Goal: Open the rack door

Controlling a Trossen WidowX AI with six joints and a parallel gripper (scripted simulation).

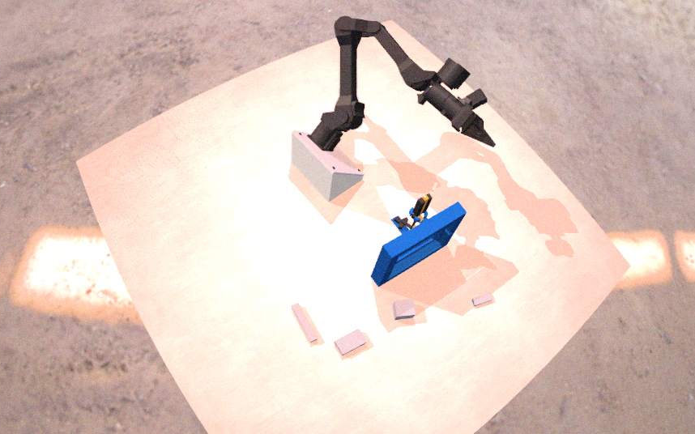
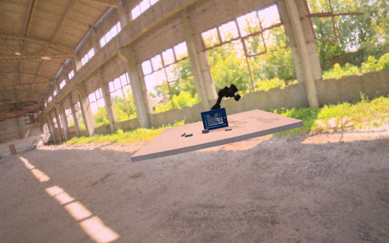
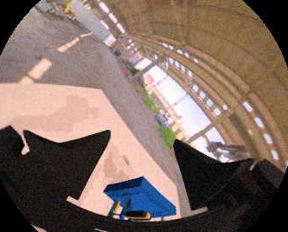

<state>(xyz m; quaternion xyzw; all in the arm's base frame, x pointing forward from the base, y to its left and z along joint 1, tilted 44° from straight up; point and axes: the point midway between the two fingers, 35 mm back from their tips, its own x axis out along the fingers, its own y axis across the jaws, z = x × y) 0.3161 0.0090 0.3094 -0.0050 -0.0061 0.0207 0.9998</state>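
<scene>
Black-and-yellow upright handle stands on the arm's side of a blue rectangular rack frame, inward from the pale table's right corner in the top view. A black parallel-jaw gripper, spread wide and empty, hangs near the upper-right edge; it should align squarely before squeezing, then turn about the handle's axis.

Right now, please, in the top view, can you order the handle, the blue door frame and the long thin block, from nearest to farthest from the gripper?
1. Black-and-yellow handle, on the arm's side of the frame.
2. Blue door frame, just beyond the handle.
3. Long thin block, leftmost in the picture.
</scene>
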